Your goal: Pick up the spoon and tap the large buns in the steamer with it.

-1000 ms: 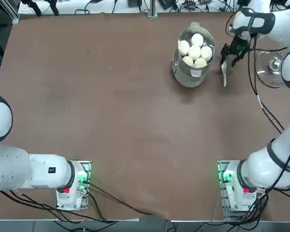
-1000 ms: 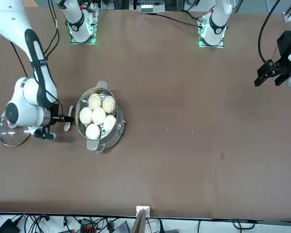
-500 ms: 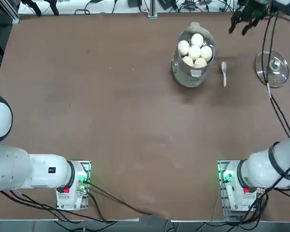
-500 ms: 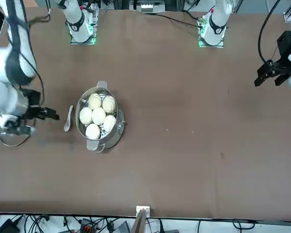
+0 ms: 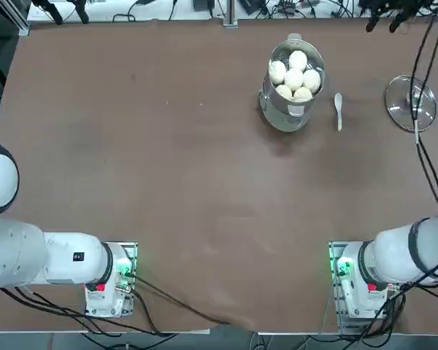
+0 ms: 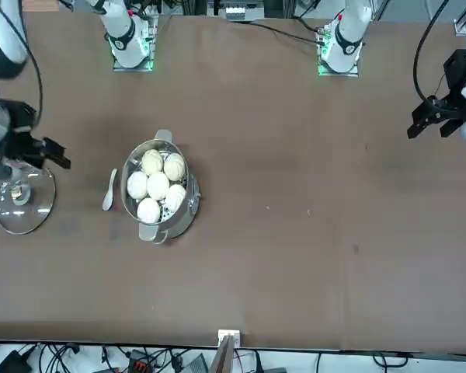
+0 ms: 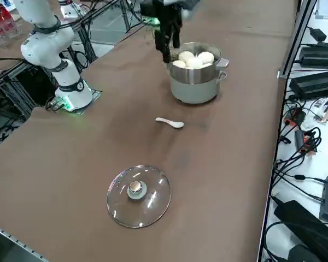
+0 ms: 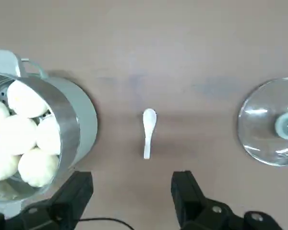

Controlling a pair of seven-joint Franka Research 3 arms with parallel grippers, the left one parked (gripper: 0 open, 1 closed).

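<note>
The white spoon (image 5: 338,109) lies flat on the brown table between the steamer (image 5: 290,115) and a glass lid. In the wrist view the spoon (image 8: 148,132) sits free, well below the fingers, with the steamer (image 8: 81,129) beside it. Several large white buns (image 5: 294,78) fill the silver steamer, clustered together. My right gripper (image 5: 383,20) hangs high above the table near its far edge, open and holding nothing. The wrist view shows the right gripper (image 8: 132,191) with its two dark fingers spread wide apart. From the side, the right gripper (image 7: 168,48) hovers next to the steamer (image 7: 194,87).
A round glass lid (image 5: 410,102) with a knob lies flat to the right of the spoon, near the table's right edge. Cables and power units run along the floor beyond the far edge.
My right gripper has lifted straight up from just above the spoon, staying open. The spoon stays where it lay.
</note>
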